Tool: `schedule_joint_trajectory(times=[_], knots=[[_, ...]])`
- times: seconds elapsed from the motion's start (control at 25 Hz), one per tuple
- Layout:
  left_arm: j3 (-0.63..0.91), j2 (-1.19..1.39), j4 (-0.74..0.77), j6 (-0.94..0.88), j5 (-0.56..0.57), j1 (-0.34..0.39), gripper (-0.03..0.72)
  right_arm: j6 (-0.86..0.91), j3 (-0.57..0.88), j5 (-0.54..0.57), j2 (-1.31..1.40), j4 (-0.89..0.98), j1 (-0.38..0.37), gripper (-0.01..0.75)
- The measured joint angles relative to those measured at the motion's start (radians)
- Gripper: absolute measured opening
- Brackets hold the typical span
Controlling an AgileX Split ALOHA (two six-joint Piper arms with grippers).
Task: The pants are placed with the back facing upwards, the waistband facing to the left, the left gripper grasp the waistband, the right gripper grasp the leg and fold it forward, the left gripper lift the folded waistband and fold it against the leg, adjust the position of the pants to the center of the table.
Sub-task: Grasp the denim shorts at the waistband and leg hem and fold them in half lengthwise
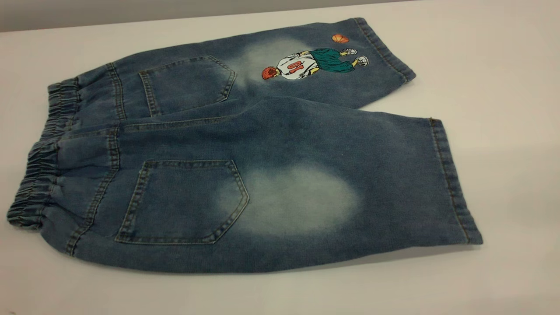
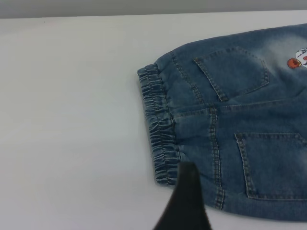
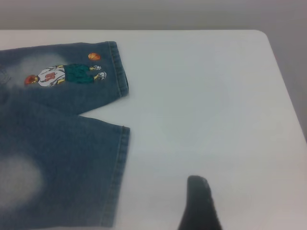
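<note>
The blue denim pants (image 1: 262,166) lie flat on the white table (image 1: 503,87), back pockets up. The ruched waistband (image 1: 39,166) points left. The plain leg (image 1: 306,197) with a pale oval lies nearest; the leg with the basketball-player print (image 1: 315,61) lies behind it. Neither gripper shows in the exterior view. In the left wrist view a black part of my left gripper (image 2: 187,201) stands at the near end of the waistband (image 2: 158,129). In the right wrist view a black part of my right gripper (image 3: 199,206) is over bare table, right of the plain leg's hem (image 3: 120,177).
The table's far edge (image 1: 175,15) runs along the top of the exterior view. Its right edge and rounded corner (image 3: 283,86) show in the right wrist view. Bare tabletop (image 2: 72,120) surrounds the pants on all sides.
</note>
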Motion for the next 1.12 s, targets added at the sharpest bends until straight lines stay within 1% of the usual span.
schedule_joint_trajectory(times=[0.88, 1.12], knots=[[0.000, 0.000, 0.000, -0.005, 0.000, 0.000, 0.560, -0.010, 0.000, 0.000, 0.000, 0.029, 0.000, 0.427], [-0.016, 0.028, 0.026, -0.070, -0.015, 0.000, 0.560, -0.016, -0.002, -0.001, 0.022, 0.030, 0.000, 0.427]])
